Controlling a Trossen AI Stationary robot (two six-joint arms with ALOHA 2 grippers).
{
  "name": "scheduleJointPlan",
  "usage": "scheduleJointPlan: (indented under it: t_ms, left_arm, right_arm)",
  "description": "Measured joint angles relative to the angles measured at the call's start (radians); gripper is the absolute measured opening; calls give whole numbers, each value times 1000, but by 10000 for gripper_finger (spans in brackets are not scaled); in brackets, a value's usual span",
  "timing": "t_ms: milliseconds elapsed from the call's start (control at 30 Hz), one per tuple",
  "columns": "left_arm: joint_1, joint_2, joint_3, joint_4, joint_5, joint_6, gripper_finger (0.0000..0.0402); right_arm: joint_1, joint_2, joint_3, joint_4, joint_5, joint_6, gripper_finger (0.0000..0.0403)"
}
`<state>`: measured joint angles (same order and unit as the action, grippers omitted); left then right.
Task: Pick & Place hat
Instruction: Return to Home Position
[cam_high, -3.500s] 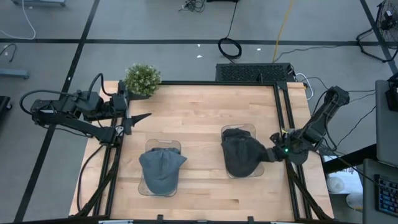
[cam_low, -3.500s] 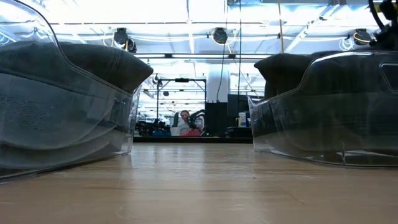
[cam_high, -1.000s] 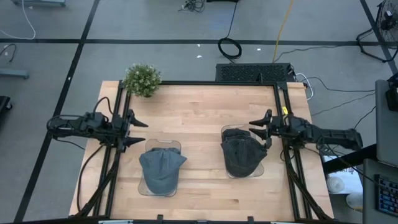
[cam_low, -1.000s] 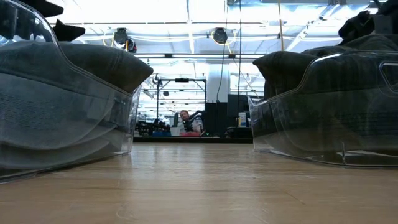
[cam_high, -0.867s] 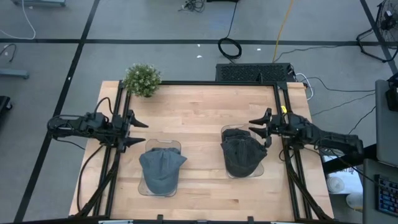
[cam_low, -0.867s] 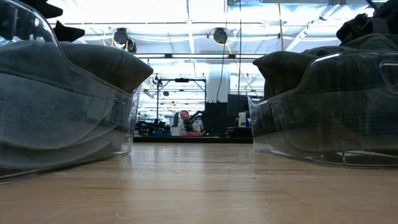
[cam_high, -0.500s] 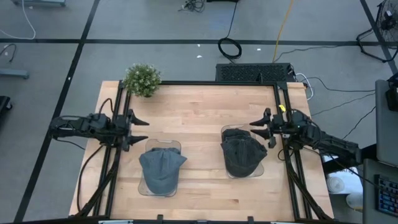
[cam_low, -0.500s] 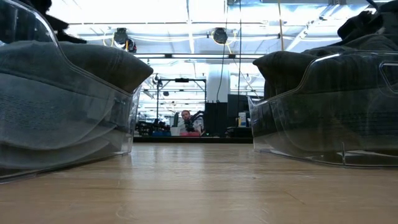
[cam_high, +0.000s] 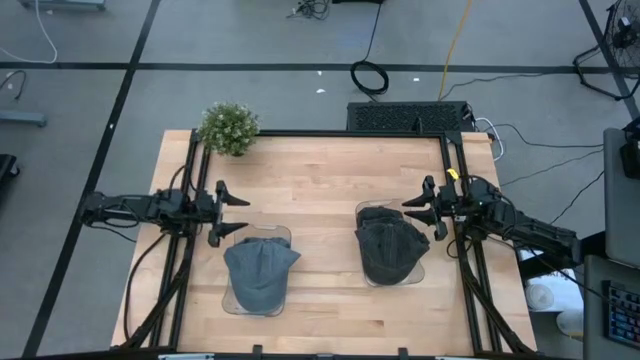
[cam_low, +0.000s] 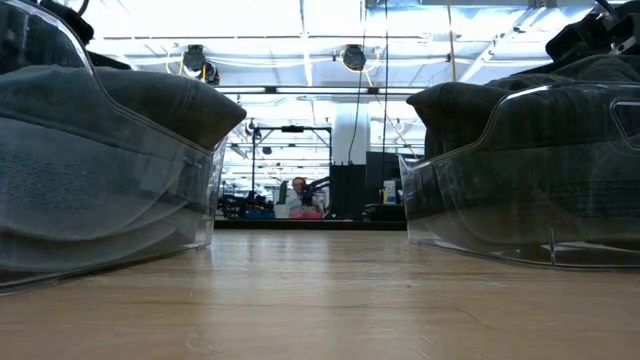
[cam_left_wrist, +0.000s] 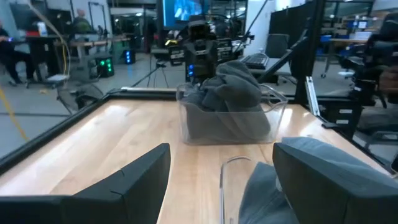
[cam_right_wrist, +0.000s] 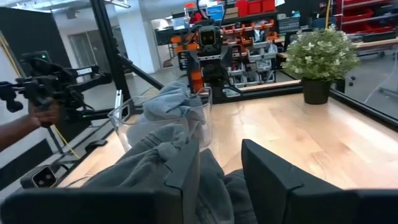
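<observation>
Hats are all binned, by the look of it. The gray cap (cam_high: 260, 272) sits in the left bin (cam_high: 228, 306). The black caps (cam_high: 388, 248) are piled in the right bin (cam_high: 421, 272), and the low view shows cloth humped above both clear walls. Nothing loose lies on the bench (cam_high: 320, 170).

The left pincer (cam_high: 232, 213) is spread wide and empty, just beside the left bin's corner on the plant (cam_high: 228, 128) side. The right pincer (cam_high: 416, 217) is only a little open and empty. Its tips hang over the right bin's outer edge, and its wrist view shows black cloth right below and between the fingers.

What could bite you from here:
- Right side is the worry. With the fingers that close to the heaped caps, a low or sideways pull-out could snag a brim and drag a cap over the rim (lift first, I'd say).
- Either arm clipping a bin wall would likely shove it, since the bins look light and unanchored. The left pincer is near enough to its bin's rim for that.
- The black pile sits high, so a nudge to the bin might spill the top cap.

Writing: nothing legible. There are lit screens and gear behind the bench in the left wrist view and red boxes on shelves in the right wrist view, but no brand or label I can read. No logo shows on the caps.
</observation>
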<state>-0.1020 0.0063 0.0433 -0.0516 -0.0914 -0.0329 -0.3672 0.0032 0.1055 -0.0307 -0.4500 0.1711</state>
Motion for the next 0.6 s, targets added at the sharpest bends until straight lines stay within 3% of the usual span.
scheduleJointPlan:
  t_ms: [267,400,600]
  left_arm:
    - [25,-1,-2,4,-3,4,294]
    - [30,0,-2,2,-3,-4,294]
    - [31,0,-2,1,-4,-5,294]
  right_arm:
    - [3,0,-47,18,-58,10,71]
    - [2,16,-89,113,-38,29,43]
    - [2,24,-90,86,237,-37,3]
